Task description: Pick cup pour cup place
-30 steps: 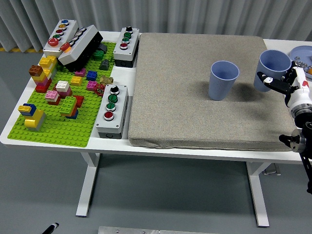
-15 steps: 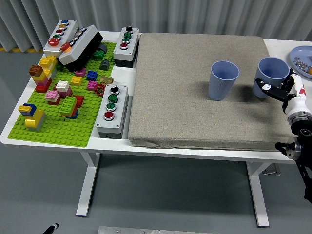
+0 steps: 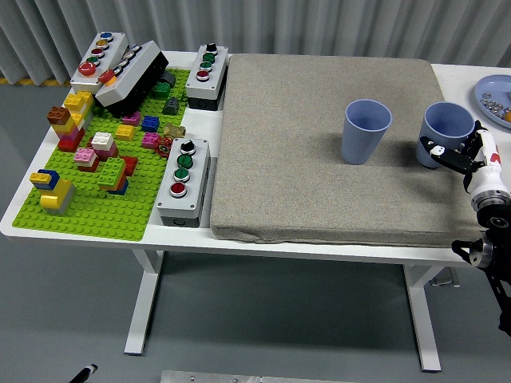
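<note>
Two blue cups stand upright over the grey mat (image 3: 295, 175). One cup (image 3: 366, 132) stands free near the mat's middle right. The second cup (image 3: 449, 122) is at the mat's right edge, low over it or resting on it. My right hand (image 3: 447, 153) comes in from the right edge and is shut on this second cup, with dark fingers (image 3: 435, 150) wrapped around its lower front. The cup's base is hidden behind the fingers, so I cannot tell whether it touches the mat. My left arm is out of view except for a dark fingertip at the bottom left edge.
A blue plate (image 3: 497, 89) with small items lies at the far right, just behind the held cup. A green brick baseplate (image 3: 104, 215) with several bricks fills the left side. Button boxes (image 3: 183, 180) (image 3: 207, 74) (image 3: 99, 61) stand along the mat's left edge and at the back left.
My right hand has lowered the held cup toward the mat and drawn it slightly nearer. The other cup has not moved.
</note>
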